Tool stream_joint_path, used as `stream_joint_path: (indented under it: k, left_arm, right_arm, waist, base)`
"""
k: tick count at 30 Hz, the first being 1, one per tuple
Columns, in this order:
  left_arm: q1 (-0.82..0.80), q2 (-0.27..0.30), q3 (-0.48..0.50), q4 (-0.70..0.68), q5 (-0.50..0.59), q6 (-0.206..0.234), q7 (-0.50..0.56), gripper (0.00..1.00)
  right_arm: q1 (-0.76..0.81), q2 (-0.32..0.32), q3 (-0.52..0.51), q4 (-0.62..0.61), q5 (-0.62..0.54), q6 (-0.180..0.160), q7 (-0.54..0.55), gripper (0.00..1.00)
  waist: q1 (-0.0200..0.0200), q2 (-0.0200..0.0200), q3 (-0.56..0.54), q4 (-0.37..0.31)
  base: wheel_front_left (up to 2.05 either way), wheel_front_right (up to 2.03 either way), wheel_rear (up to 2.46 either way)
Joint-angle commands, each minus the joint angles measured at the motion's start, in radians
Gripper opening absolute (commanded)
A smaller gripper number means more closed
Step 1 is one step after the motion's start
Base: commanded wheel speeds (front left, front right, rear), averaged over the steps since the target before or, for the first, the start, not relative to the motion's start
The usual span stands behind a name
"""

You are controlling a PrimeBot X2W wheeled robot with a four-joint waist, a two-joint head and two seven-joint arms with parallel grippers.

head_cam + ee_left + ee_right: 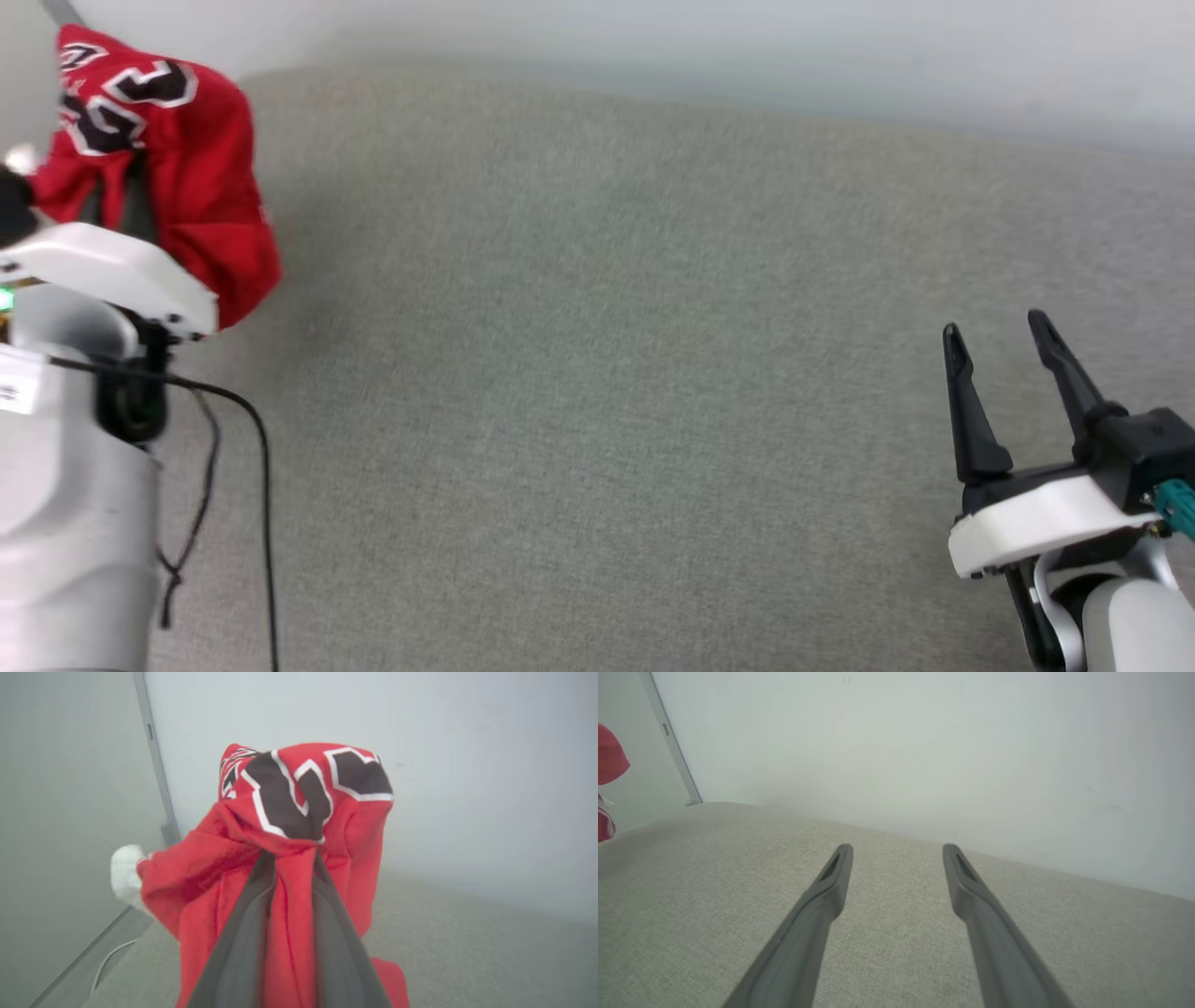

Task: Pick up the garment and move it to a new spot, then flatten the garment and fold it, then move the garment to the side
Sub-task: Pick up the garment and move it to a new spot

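Left claw (293, 855) pinches a thin fold of the garment (205, 877), hanging bunched, far left; the fold may slip free in transit. Right claw (994, 327) spread, empty.

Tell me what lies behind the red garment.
Behind the garment, pinched in the left gripper, stand a pale wall and a grey corner strip; what it covers is hidden.

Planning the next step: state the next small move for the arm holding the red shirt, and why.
Probably swing the left fingers toward the middle of the grey fabric surface. They are shut on the bunched red T-shirt with black white-outlined lettering, held up at the surface's far left edge; the open right fingers hover over bare fabric.
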Motion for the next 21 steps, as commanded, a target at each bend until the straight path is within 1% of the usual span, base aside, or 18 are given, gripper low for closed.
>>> stream_joint_path:
  k: [1,6,10,14,18,21]
  left_arm:
    - [0.016,-0.014,-0.008,-0.019,0.007,-0.002,-0.015,0.00]
    - [0.068,-0.062,-0.060,-0.115,0.026,-0.006,-0.028,0.00]
    - [0.121,-0.113,-0.127,-0.188,0.038,-0.013,-0.004,0.00]
    - [0.179,-0.167,-0.207,-0.243,0.045,-0.027,0.039,0.00]
    - [0.225,-0.213,-0.298,-0.265,0.047,-0.041,0.081,0.00]
    - [0.252,-0.244,-0.373,-0.244,0.045,-0.051,0.110,0.00]
  right_arm:
    - [0.015,0.003,0.000,0.005,0.013,-0.001,-0.006,1.00]
    - [0.043,0.003,0.000,0.017,0.049,-0.001,-0.008,1.00]
    - [0.067,0.003,-0.007,0.028,0.065,-0.001,-0.008,1.00]
    - [0.081,0.003,-0.006,0.028,0.080,-0.001,-0.005,1.00]
    - [0.093,0.003,-0.010,0.022,0.087,-0.001,-0.002,1.00]
    - [0.091,0.004,-0.015,0.016,0.097,-0.001,-0.003,1.00]
  waist:
    - [0.0001,0.0000,-0.039,-0.022]
    - [0.0001,0.0000,-0.093,-0.075]
    - [0.0001,0.0000,-0.126,-0.132]
    - [0.0001,0.0000,-0.136,-0.201]
    - [0.0001,0.0000,-0.124,-0.265]
    - [0.0001,0.0000,-0.104,-0.304]
  base:
    - [0.00,0.00,0.00]
    - [0.00,0.00,0.00]
    - [0.00,0.00,0.00]
    - [0.00,0.00,0.00]
    - [0.00,0.00,0.00]
    - [0.00,0.00,0.00]
